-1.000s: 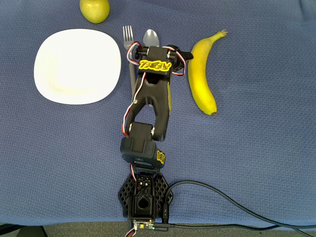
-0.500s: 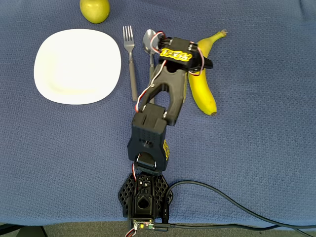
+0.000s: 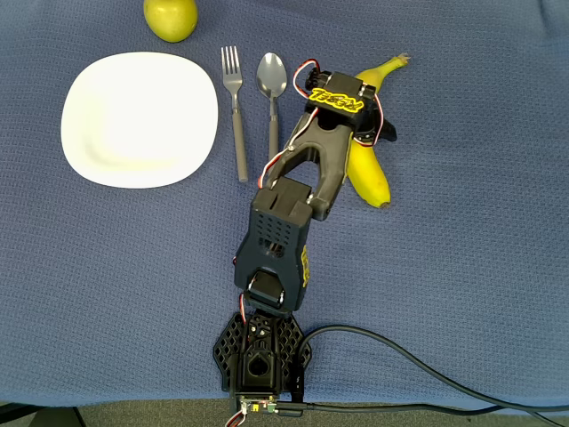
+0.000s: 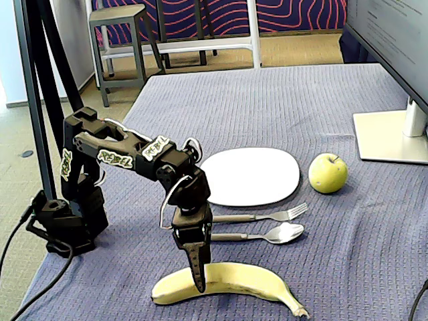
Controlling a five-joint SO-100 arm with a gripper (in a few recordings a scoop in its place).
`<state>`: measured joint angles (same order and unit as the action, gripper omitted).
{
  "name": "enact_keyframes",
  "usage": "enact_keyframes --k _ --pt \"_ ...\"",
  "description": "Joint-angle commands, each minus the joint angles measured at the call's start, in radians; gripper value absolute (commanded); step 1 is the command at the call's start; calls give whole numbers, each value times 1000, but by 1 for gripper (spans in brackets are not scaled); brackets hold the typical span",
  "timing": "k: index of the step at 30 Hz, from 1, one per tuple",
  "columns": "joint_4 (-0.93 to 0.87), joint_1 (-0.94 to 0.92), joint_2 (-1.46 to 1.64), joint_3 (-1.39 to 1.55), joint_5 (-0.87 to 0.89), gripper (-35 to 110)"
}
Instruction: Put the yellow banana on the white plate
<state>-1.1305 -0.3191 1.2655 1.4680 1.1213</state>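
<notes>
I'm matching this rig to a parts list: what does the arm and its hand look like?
The arm is black plastic with blocky segments and yellow lettering on several links. Red-and-white wires loop around the wrist. The hand is black and tapers to a narrow point. The base is an open black lattice, with thick black cables leading away.

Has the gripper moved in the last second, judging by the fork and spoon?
Yes. In the overhead view the gripper has swung right: it was over the fork and spoon, and now sits over the yellow banana, with both utensils uncovered.
</notes>
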Motion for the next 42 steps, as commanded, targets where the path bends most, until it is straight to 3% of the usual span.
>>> enact_keyframes --k 1,8,12,16,29,42 --pt "9 -21 -3 -72 -21 31" --pt "11 -35 -72 -123 -34 27" --pt "17 -40 -81 -120 -46 19" --pt "18 -41 -91 -109 -51 0" --pt "-97 -8 107 -38 -63 0" --pt "-345 71 385 -35 -80 0"
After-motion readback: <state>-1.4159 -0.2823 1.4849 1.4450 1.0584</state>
